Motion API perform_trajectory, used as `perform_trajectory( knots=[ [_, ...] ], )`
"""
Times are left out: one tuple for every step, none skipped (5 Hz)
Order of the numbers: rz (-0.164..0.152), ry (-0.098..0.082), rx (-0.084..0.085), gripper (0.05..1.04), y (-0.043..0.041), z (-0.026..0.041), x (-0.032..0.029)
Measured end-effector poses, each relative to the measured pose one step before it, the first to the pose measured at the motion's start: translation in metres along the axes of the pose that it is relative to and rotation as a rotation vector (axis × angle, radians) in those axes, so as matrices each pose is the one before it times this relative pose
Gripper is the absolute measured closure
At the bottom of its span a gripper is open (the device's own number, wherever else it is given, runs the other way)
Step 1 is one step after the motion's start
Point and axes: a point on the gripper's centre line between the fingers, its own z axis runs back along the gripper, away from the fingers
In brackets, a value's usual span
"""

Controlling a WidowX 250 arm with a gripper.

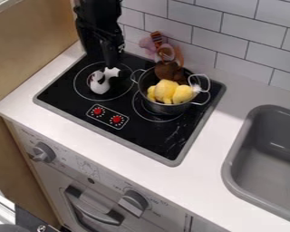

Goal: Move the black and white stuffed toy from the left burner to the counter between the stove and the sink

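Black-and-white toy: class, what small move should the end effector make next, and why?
Perhaps lower the end effector slightly toward the black-and-white toy: it hangs right by the toy's upper edge here, though contact is unclear.

There are one white figure (99, 85), one pot (166, 109), two red dials (98, 111), two grey knobs (134, 202).
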Motion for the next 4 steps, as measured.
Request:
perform_trajectory(
  knots=[
    [0.0001, 0.0312, -0.0248, 0.087, -0.00356, -0.0123, -0.00512],
    [-0.017, -0.0537, 0.004, 0.087, 0.0043, -0.00819, -0.00089],
    [-0.0163, -0.0188, 0.0214, 0.087, 0.00945, -0.00925, -0.0043],
    [-0.0515, -0.0479, 0.0464, 0.087, 0.00713, -0.011, -0.00445]
  ],
)
